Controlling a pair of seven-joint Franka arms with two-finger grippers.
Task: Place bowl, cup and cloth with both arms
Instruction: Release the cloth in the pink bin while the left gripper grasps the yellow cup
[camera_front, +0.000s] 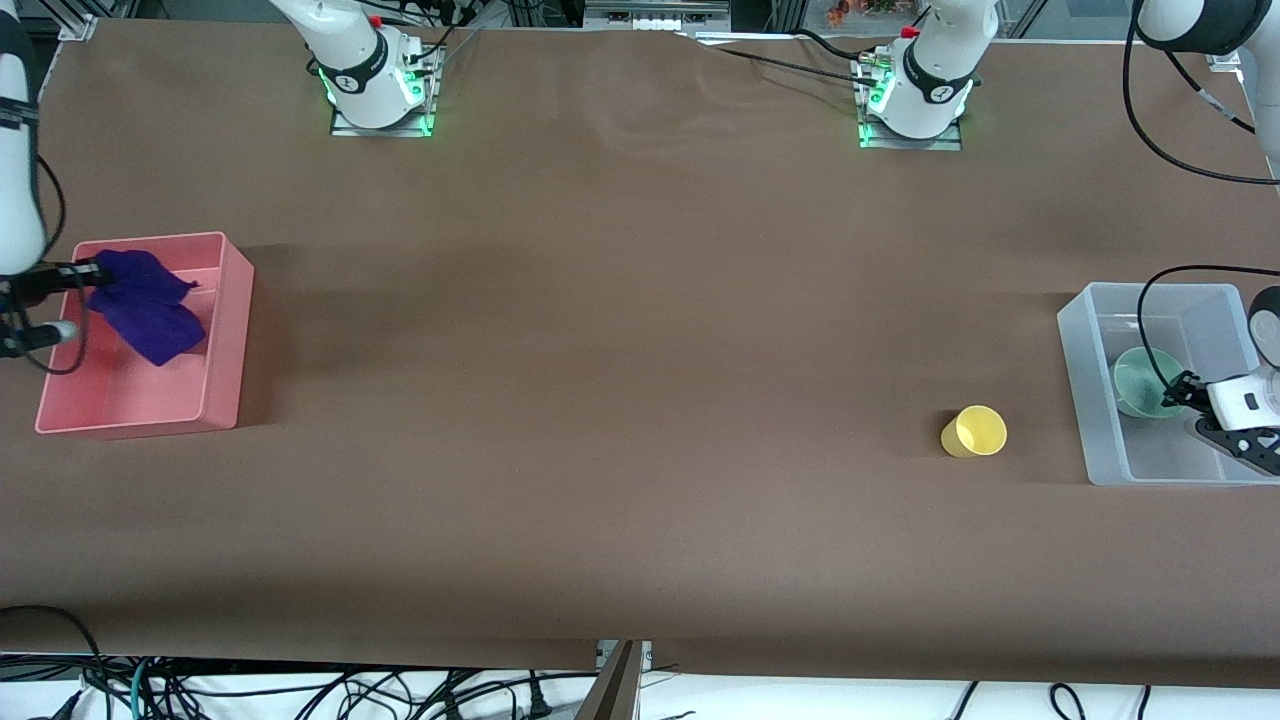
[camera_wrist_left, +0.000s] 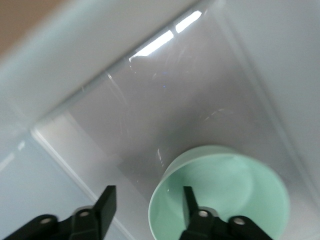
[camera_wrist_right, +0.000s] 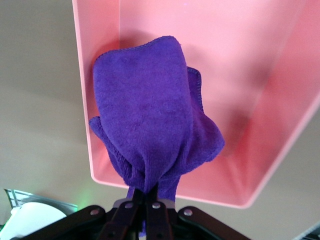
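My right gripper (camera_front: 90, 272) is shut on the deep-purple cloth (camera_front: 145, 305) and holds it over the pink bin (camera_front: 232, 330). In the right wrist view the cloth (camera_wrist_right: 150, 120) hangs from my shut gripper (camera_wrist_right: 150, 192) above the bin (camera_wrist_right: 250, 75). The pale green bowl (camera_front: 1140, 380) sits in the clear bin (camera_front: 1085, 380). My left gripper (camera_front: 1180, 392) is open just over it. In the left wrist view the gripper (camera_wrist_left: 148, 195) straddles the rim of the bowl (camera_wrist_left: 235, 195), one finger inside and one outside. The yellow cup (camera_front: 973, 431) is on the table beside the clear bin.
The pink bin stands at the right arm's end of the table and the clear bin (camera_wrist_left: 100, 65) at the left arm's end. The brown tabletop lies between them. Cables hang at the table's front edge.
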